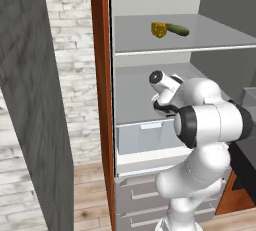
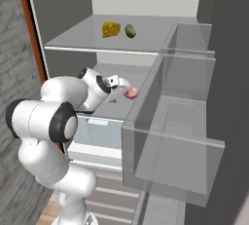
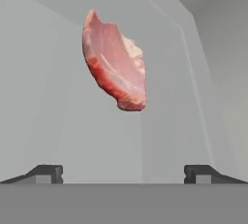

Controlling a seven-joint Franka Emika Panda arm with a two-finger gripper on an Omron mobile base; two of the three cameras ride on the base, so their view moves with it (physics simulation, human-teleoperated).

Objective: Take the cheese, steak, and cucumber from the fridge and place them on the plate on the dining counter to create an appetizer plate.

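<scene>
You are looking into the open fridge [image 1: 150, 5]. On the top glass shelf [image 2: 87, 39] the cheese [image 1: 159, 29] and the cucumber [image 1: 178, 29] lie side by side, touching or nearly so. In the right base view the cheese [image 2: 111, 29] is on the left and the cucumber [image 2: 130, 30] is just beside it on the right.

The steak [image 2: 131, 93] lies on the shelf below, close to the see-through door bins [image 2: 170, 121]. The arm reaches in at that lower shelf, and your hand [image 2: 125, 85] is right next to the steak there.

In the hand view the steak [image 3: 115, 61] is straight ahead, pink with a red edge. Your hand [image 3: 123, 173] is released: the two dark fingertips [image 3: 46, 173] stand far apart at the bottom, and the steak is up past them, not between them. Nothing is held.

Under the lower shelf you can see the clear drawer [image 1: 142, 137] and the grey drawers [image 1: 135, 195] at the bottom.
</scene>
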